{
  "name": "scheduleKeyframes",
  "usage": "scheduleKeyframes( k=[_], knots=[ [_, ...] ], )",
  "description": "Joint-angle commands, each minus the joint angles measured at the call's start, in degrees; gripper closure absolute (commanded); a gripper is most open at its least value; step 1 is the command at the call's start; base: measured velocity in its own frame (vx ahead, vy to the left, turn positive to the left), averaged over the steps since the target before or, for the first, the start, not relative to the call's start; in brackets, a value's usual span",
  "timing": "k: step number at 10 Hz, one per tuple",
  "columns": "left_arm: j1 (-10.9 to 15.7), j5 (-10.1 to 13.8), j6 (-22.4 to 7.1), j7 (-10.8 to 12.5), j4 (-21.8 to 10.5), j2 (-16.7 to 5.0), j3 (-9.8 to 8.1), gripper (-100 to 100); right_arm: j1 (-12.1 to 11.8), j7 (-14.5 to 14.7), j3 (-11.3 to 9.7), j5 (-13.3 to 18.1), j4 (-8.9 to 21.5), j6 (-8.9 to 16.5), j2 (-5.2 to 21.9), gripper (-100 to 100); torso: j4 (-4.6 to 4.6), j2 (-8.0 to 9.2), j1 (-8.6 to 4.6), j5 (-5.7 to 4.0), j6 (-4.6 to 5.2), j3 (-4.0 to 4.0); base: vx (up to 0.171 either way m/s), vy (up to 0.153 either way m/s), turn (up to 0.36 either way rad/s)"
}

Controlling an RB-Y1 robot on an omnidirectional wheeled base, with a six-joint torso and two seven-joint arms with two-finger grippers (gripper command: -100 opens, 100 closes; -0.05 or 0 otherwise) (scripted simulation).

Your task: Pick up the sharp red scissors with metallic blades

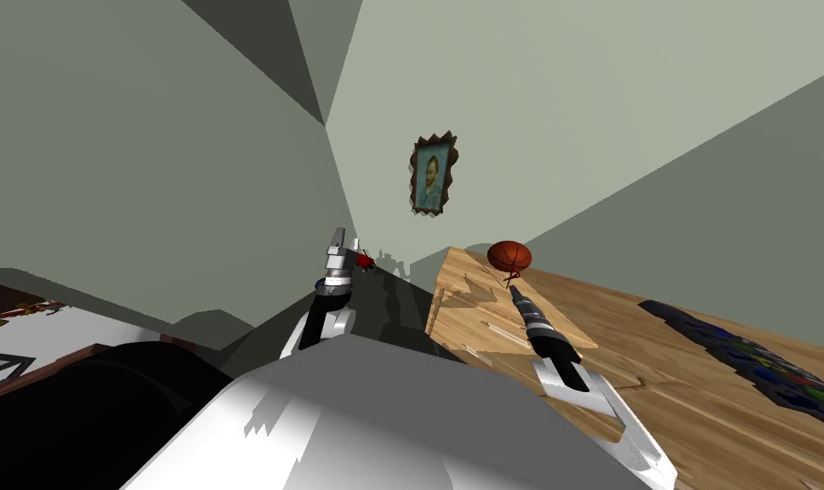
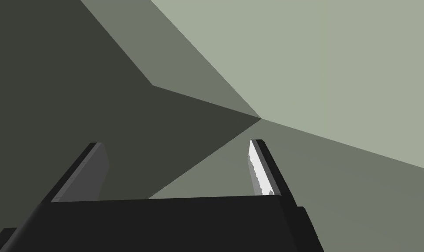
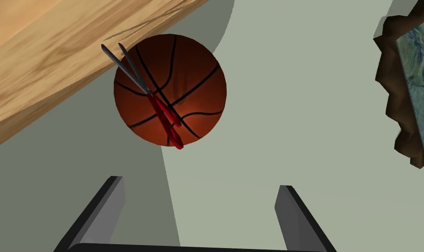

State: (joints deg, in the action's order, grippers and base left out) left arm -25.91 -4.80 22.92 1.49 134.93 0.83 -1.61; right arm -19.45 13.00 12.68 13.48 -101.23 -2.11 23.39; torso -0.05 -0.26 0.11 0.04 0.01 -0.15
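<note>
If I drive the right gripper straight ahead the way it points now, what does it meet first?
Most likely the red scissors, handle end first, just ahead of the open right gripper and slightly off its midline. The basketball sits close behind them; depth between the two is unclear.

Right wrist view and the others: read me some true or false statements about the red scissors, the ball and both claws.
1. The right claw is shut on the red-handled scissors with grey metal blades. False: its fingers stand open, and the scissors lie ahead, untouched.
2. The scissors show in front of the orange-brown basketball with black seams, by the edge of the light wooden table. True.
3. The left claw grips a ball. False: it is open and empty, raised toward the wall.
4. A framed portrait with a dark jagged frame hangs on the wall. True.
</note>
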Motion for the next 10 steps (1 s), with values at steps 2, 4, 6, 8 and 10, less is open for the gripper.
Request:
scheduleKeyframes(
  k=[2, 4, 6, 8, 10],
  knots=[
    [0.0, 0.0, 0.0, 0.0, 0.0, 0.0, 0.0, 0, 1.8, 3.3, 0.3, 3.0, 4.0, 2.8, 2.7, -100, -0.01, -0.04, -0.01, -0.01, 0.0, -0.03, 0.088, 0.037, 0.051],
    [0.0, 0.0, 0.0, 0.0, 0.0, 0.0, 0.0, 0, 2.4, 4.3, 0.4, 3.9, 5.4, 3.7, 3.8, -100, 0.0, 0.02, -0.08, -0.02, 0.01, 0.0, 0.052, 0.017, 0.021],
    [0.0, 0.0, 0.0, 0.0, 0.0, 0.0, 0.0, 0, 3.6, 6.4, 0.4, 5.8, 8.2, 5.4, 6.0, -100, 0.0, 0.02, -0.11, -0.03, 0.01, 0.01, 0.081, 0.022, 0.043],
    [0.0, 0.0, 0.0, 0.0, 0.0, 0.0, 0.0, 0, 4.6, 8.4, 0.4, 7.4, 10.6, 6.9, 8.0, -100, -0.02, -0.07, -0.08, -0.02, 0.0, -0.04, 0.091, 0.019, 0.034],
    [0.0, 0.0, 0.0, 0.0, 0.0, 0.0, 0.0, 0, 5.6, 10.1, 0.3, 8.9, 12.7, 8.2, 9.8, -100, -0.02, -0.07, -0.12, -0.03, 0.01, -0.05, 0.083, 0.009, 0.026]
  ],
)
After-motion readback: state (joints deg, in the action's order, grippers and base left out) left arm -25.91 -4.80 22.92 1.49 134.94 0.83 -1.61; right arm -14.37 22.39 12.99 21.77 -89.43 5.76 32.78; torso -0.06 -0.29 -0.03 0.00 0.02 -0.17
